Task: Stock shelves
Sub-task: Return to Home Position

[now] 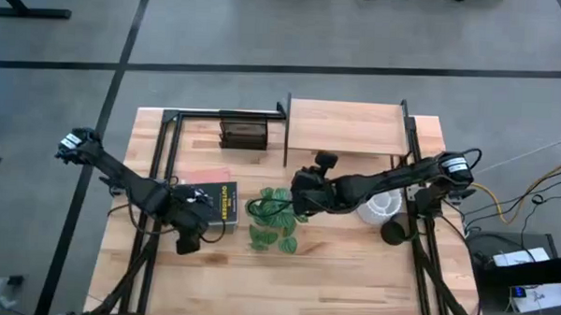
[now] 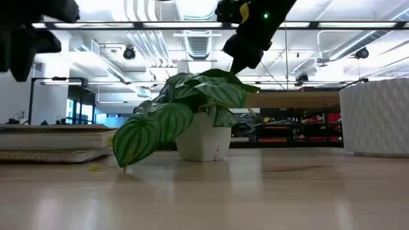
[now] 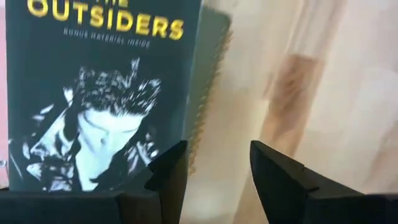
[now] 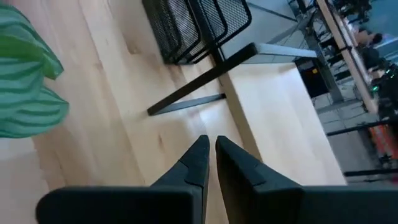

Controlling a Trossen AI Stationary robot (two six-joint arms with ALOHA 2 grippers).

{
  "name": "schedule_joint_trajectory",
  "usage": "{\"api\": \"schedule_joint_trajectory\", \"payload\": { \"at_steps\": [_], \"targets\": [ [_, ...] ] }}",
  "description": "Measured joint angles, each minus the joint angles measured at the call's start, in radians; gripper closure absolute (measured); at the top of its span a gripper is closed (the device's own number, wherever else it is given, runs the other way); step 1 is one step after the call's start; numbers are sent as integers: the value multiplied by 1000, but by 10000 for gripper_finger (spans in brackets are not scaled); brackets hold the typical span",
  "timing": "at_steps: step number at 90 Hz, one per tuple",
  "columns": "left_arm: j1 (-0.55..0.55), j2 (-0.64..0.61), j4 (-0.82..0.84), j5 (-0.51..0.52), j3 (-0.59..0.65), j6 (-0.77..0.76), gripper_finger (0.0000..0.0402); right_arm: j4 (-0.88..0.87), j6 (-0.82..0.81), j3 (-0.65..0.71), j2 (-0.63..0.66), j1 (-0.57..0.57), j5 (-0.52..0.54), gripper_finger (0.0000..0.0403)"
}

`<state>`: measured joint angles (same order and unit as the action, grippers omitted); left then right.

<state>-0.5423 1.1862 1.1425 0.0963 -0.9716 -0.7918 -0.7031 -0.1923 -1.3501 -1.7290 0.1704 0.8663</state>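
At far edge of light-wood tabletop (image 1: 352,263), right of centre: small shelf unit (image 1: 342,125) of thin black metal frame with pale rectangular wooden board, upright, board level. Just left of it, dark mesh rack (image 1: 242,133), also at far edge.

At near-left of table, left gripper (image 3: 214,168), fingers apart, nothing between them, low over bare wood just beside black paperback (image 1: 225,202) with yellow title lettering and a pale figure on the cover. Paperback flat, face up, on top of pink book (image 1: 200,176); a spiral-bound edge visible along the paperback's side in left wrist view, colour hard to tell.

At mid-table, right gripper (image 4: 211,146), fingers together with only a sliver between, clamped on nothing, raised above the wood and pointed toward the mesh rack and shelf frame. Right beside it, green striped-leaf potted plant (image 1: 276,218) in small white pot, upright in low view, leaves spilling toward the near side.

Under right arm, white ribbed pot (image 1: 382,206), standing near the right frame post, well apart from the plant. Small dark round object (image 1: 393,232) just beside it, kind not clear.
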Motion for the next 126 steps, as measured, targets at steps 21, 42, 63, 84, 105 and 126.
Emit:
{"api": "schedule_joint_trajectory", "payload": {
  "at_steps": [21, 42, 63, 84, 105, 126],
  "targets": [
    [1, 0, -37, 0, -76, -2, 241, -23, -45, -2, 1, 36, -13, 389],
    [2, 0, -182, 52, -103, 262, 230, -174, -97, -3, 23, 134, -14, 389],
    [5, 2, -274, 203, -101, 410, 219, -298, -257, -3, 64, 251, -12, 389],
    [67, -5, -275, 272, -101, 518, 212, -309, -375, -2, 79, 345, -11, 389],
    [191, -5, -276, 272, -99, 673, 217, -309, -552, -2, 81, 400, -39, 389],
    [351, -5, -298, 237, -98, 865, 228, -307, -773, -2, 81, 448, -141, 389]
  ]
}}
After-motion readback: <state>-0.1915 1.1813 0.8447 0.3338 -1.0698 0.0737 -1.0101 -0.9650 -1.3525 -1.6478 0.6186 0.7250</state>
